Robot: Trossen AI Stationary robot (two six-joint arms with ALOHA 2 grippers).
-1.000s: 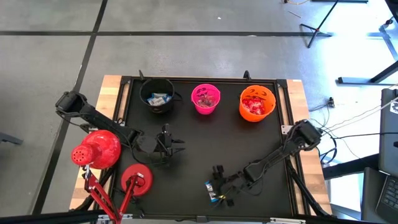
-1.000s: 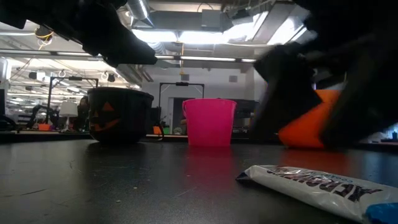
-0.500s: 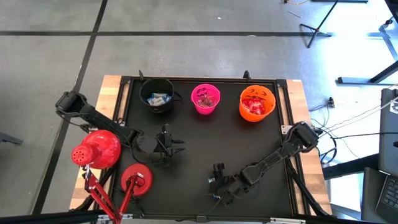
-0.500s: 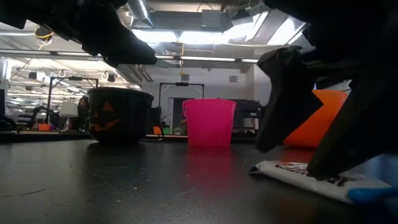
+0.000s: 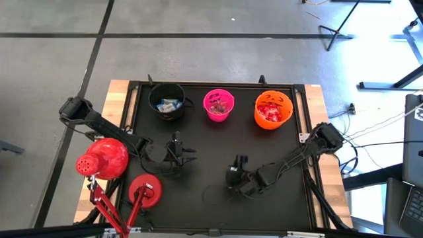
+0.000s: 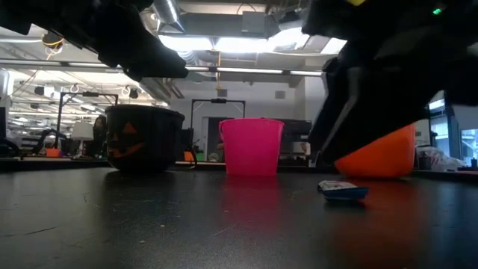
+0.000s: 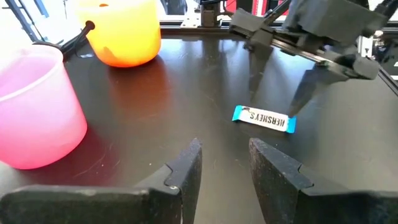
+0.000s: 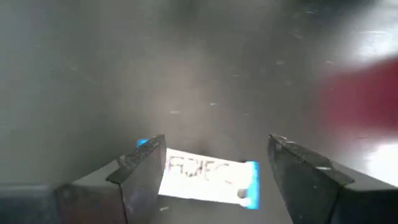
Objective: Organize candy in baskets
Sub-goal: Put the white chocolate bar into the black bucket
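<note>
Candy left on the table comes down to one blue-and-white bar [image 7: 263,119], and it lies directly under our right gripper [image 8: 208,171], between the two spread fingers [image 8: 140,168]. From our right wrist camera the bar shows low in the frame, centre, its long axis running across the gap from one finger toward the other, blue ends outermost. That is the relation we judge the coming move to hinge on: closing as we stand would squeeze the bar end to end, so we may need to turn the wrist to take it across its short side, or accept a lengthwise pinch. Whether the fingertips are down at the bar's level we cannot tell.

In the overhead frame our right gripper [image 5: 236,173] sits lower centre, reaching in from the right edge; the bar itself is hidden beneath it there. Our left gripper [image 5: 177,151] waits at centre left, jaws partly apart and holding nothing; from its own camera the bar lies ahead at right of centre, under the other arm's fingers. The right arm is plainly the nearer one.

All three buckets stand in a row along the upper part of the overhead frame: black [image 5: 166,101], pink [image 5: 219,105], orange [image 5: 273,110]. Blue-and-white wrappers show in the black one, so we take that as this bar's likely home, well away to the upper left of the gripper.
</note>
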